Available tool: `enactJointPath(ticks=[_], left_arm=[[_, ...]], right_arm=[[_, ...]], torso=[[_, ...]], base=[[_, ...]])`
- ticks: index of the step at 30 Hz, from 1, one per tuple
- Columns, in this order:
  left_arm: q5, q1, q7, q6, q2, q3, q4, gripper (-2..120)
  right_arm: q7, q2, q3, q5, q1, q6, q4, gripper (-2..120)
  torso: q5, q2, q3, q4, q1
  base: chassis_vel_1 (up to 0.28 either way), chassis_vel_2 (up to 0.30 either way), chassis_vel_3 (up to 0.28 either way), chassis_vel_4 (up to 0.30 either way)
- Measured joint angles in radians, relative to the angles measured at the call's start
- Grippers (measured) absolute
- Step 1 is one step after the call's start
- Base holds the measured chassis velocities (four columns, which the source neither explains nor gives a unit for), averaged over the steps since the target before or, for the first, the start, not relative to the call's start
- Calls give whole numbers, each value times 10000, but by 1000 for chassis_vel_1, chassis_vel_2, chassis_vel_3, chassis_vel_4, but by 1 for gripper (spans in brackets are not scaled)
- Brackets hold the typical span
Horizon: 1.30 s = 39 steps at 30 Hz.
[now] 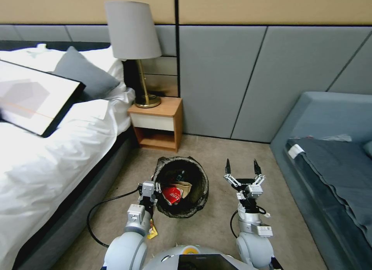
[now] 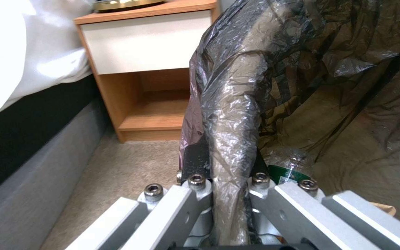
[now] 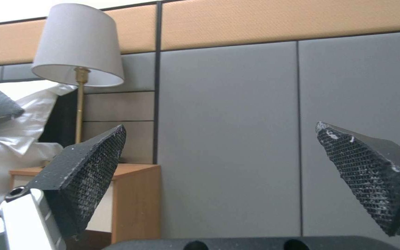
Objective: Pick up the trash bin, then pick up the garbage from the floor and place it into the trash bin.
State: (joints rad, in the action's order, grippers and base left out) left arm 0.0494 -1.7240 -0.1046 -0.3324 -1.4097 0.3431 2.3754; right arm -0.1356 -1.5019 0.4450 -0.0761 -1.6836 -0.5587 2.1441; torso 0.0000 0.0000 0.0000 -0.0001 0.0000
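Between the bed and the grey sofa, up above the beige carpet, my left gripper (image 1: 155, 186) is clenched on the rim of the small round trash bin (image 1: 197, 173) lined with a crinkled dark bag. The left wrist view shows the bag-covered rim wall pinched between the jaws. My worry is the film: the hold is partly on slippery plastic, so the bin could slide or tip out of the pinch if I swing it. A red-and-white wrapper (image 1: 171, 195), a brown cardboard scrap (image 1: 186, 188) and a green-labelled plastic bottle (image 2: 289, 166) already lie inside and could spill. A yellow packet (image 1: 152, 232) lies on the floor just beside my left forearm, behind that gripper. My right gripper (image 1: 241, 170) hangs released, jaws spread, just right of the bin and not touching it.
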Motion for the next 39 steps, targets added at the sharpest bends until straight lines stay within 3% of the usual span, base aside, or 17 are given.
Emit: enactJointPath(ticks=[39], left_arm=[[-47,34,15,18,25,4,12,1]], right_arm=[[42,-12,-50,-67,67,37,-9,100]], torso=[[0,0,0,1,0]], base=[[18,14,15,18]])
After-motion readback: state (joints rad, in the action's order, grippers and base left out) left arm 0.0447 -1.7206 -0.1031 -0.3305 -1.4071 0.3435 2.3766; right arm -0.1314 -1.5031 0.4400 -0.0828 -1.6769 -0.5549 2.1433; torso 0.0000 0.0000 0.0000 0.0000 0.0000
